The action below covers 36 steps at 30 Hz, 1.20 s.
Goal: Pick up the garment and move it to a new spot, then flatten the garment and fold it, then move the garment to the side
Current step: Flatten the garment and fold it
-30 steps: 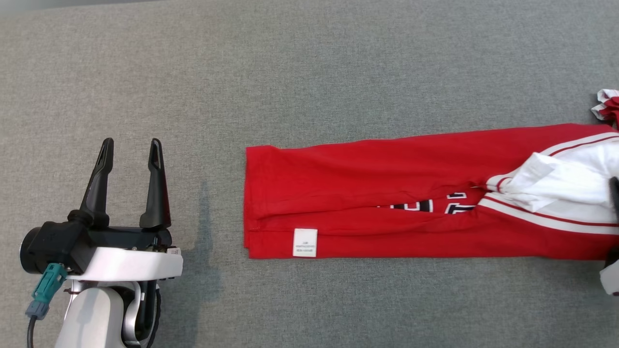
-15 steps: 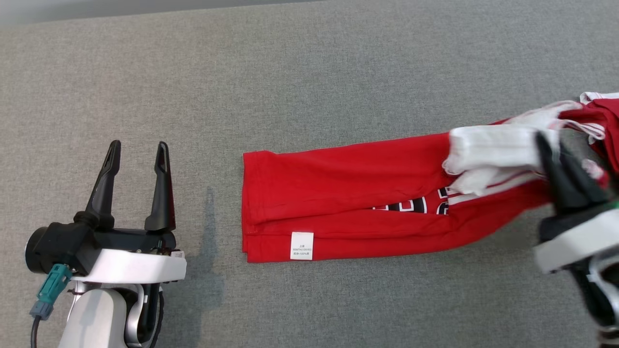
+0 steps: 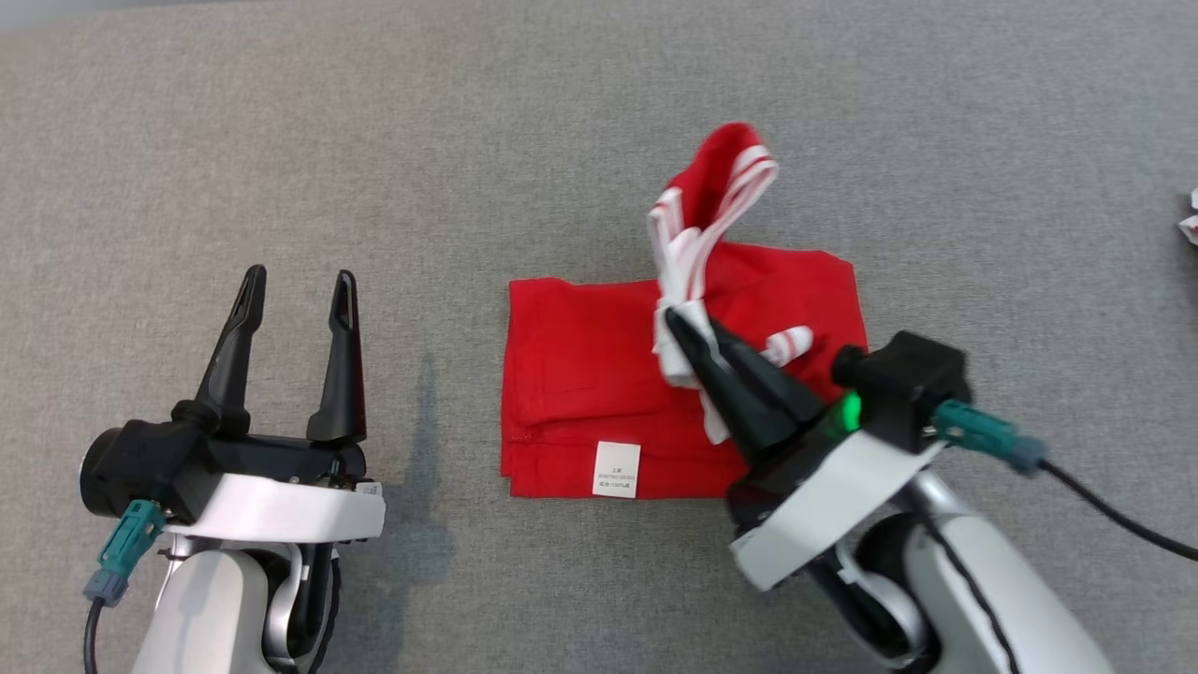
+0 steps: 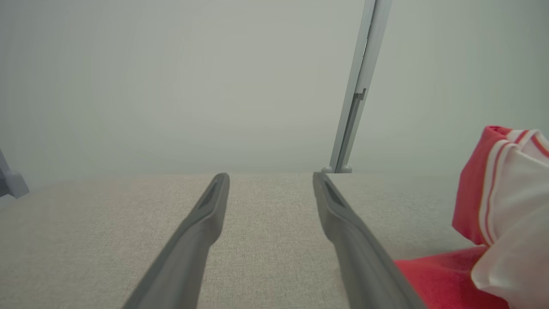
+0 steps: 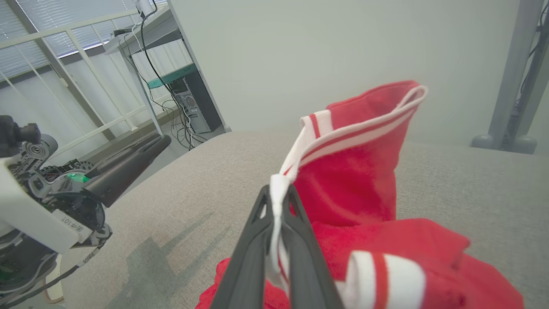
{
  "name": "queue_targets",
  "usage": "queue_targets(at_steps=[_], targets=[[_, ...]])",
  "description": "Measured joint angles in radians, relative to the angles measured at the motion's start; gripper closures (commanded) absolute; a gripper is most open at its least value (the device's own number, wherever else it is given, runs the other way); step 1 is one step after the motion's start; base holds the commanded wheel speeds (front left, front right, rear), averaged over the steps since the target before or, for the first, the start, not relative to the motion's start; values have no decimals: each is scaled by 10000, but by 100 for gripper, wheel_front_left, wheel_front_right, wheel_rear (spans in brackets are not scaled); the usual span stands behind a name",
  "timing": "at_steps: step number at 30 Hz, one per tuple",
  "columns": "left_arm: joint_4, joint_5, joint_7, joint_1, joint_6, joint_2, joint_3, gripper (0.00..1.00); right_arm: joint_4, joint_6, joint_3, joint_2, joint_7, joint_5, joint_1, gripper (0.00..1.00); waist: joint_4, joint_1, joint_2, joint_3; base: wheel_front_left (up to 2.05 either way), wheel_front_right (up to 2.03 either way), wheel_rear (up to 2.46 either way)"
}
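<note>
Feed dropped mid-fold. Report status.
Right gripper shut on striped end of garment, held above its flat red part. Left gripper open, apart on the left, holding nothing. White item far right, well clear.

A grey, cloth-covered worktop (image 3: 562, 140) is seen. Behind it, a plain pale wall (image 4: 171, 86) is seen, and a grey post (image 4: 358, 86) is stood upright at the far edge. Off to one side, a white railing (image 5: 64, 56), a desk (image 5: 146, 32) with black wires (image 5: 151, 60) and a computer box (image 5: 188, 105) are seen. A small white scrap (image 3: 1189, 220) is cut off at the head view's right edge.

Red garment (image 3: 580, 374), folded, striped end raised
</note>
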Motion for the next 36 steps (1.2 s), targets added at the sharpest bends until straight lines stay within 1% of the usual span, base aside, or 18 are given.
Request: queue_targets(at_steps=[4, 11, 12, 13, 14, 15, 20, 24, 28, 33, 36], targets=[[157, -2, 0, -84, -69, -50, -109, 0, 884, 0, 516, 257, -543, 240, -184, 100, 182, 0, 0, 120, 0, 0, 0], [347, -10, 0, -295, -201, -128, -211, 0, 2115, 0, 1409, 334, -1388, 890, -682, 100, 373, 0, 0, 293, 0, 0, 0], [357, -10, 0, -342, -205, -142, -213, 0, 2251, 0, 1459, 330, -1484, 980, -757, 91, 383, 0, 0, 313, 0, 0, 0], [372, -8, 0, -394, -217, -155, -215, 0, 2359, 0, 1501, 330, -1590, 1039, -814, 58, 386, 0, 0, 330, 0, 0, 0], [382, -4, -2, -421, -234, -167, -209, 0, 2443, 0, 1524, 334, -1699, 1058, -870, 32, 383, 0, 0, 339, 0, 0, 0], [391, 4, -2, -424, -245, -176, -198, 0, 2493, 0, 1523, 332, -1818, 1095, -926, 0, 371, 0, 0, 344, 0, 0, 0], [441, 50, -2, -425, -305, -184, -105, 0, 2257, 0, 1248, 334, -2527, 1058, -1099, 0, 232, 0, 0, 314, 0, 0, 0], [477, 150, -2, -425, -332, -117, 8, 0, 1651, 0, 514, 345, -2911, 782, -1097, 0, 70, 0, 0, 275, 0, 0, 0], [474, 242, -2, -424, -291, -44, 119, 0, 918, 0, -782, 190, -3078, 295, -751, 0, -99, 0, 0, 224, 0, 0, 0], [322, 313, -2, -404, -198, 13, 309, 0, 299, 0, -2660, -295, -2984, -263, -38, 0, -280, 0, 0, 109, 0, 0, 0], [270, 313, -2, -321, -115, 46, 422, 0, 163, 0, -3521, -631, -2867, -529, 472, 0, -357, 0, 0, -16, 0, 0, 0]])
